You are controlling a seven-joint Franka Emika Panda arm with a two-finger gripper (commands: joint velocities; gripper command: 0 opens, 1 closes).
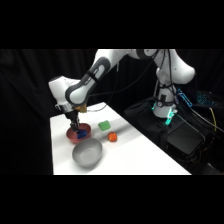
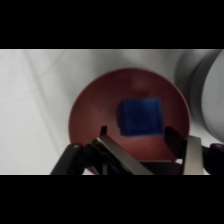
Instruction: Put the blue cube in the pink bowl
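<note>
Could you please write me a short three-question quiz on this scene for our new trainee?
1. True or false: the blue cube lies inside the pink bowl.
2. Which bowl stands nearest the camera in the side view: (a) the grey bowl or (b) the pink one?
3. Fill in: the gripper hangs over the ____ bowl, fingers apart.

Key: 1 true; 2 a; 3 pink.
</note>
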